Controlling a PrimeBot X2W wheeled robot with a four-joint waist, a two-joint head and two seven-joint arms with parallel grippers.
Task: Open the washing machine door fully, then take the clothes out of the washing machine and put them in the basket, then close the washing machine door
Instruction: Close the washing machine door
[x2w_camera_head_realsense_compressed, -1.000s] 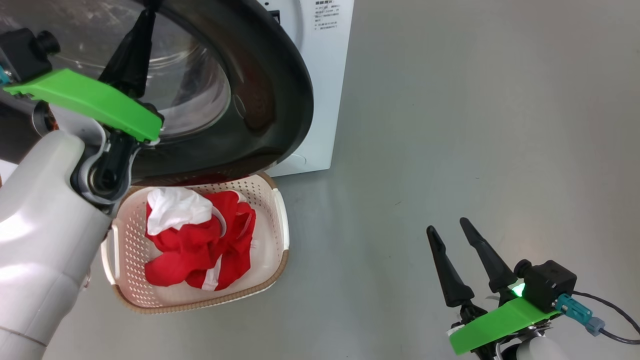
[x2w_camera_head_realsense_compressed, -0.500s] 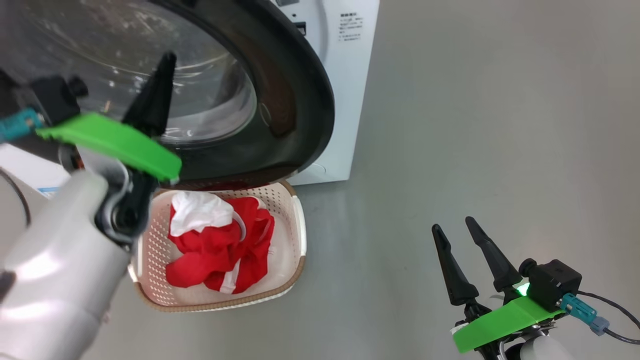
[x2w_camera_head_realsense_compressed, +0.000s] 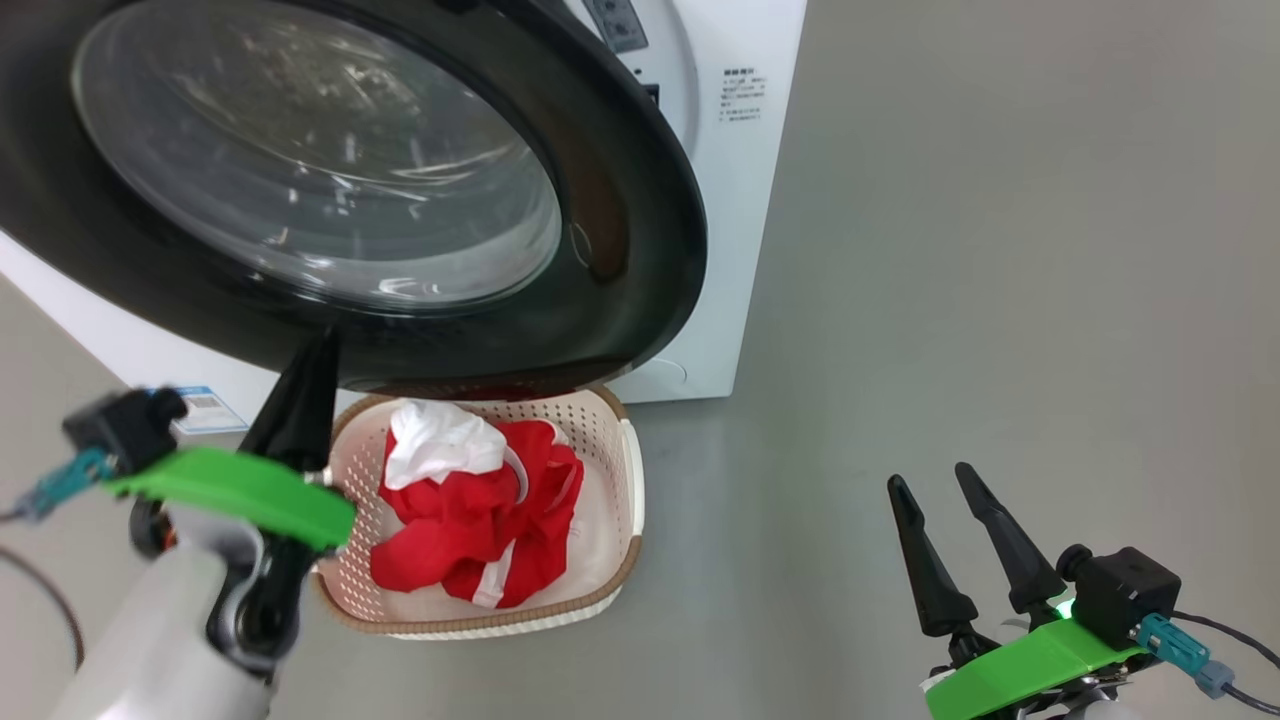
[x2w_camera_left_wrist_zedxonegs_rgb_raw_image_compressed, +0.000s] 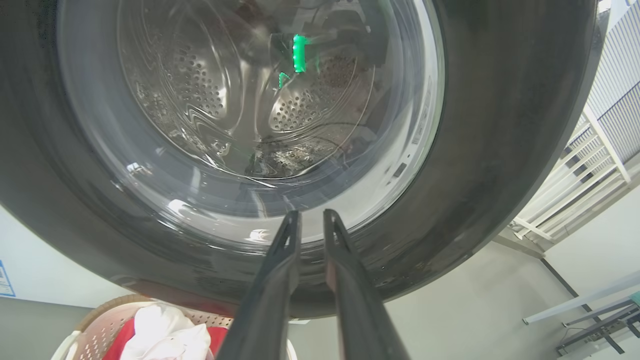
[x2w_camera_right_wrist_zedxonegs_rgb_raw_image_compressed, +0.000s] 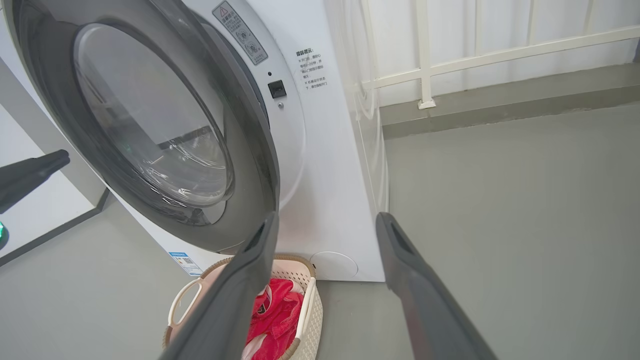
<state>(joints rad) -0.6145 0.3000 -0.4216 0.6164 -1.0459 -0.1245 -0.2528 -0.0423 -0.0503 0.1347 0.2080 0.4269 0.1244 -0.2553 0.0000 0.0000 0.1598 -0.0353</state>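
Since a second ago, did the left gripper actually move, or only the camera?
Yes. Judged against the basket, the left gripper has come down: its tips were high over the door glass, now by its bottom rim.

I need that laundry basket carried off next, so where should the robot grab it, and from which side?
Grip the white side handle of the basket on the robot's right, coming down from the open floor side. The washing machine door overhangs the basket's far end and the clothes heap in the middle; that handle stands clear.
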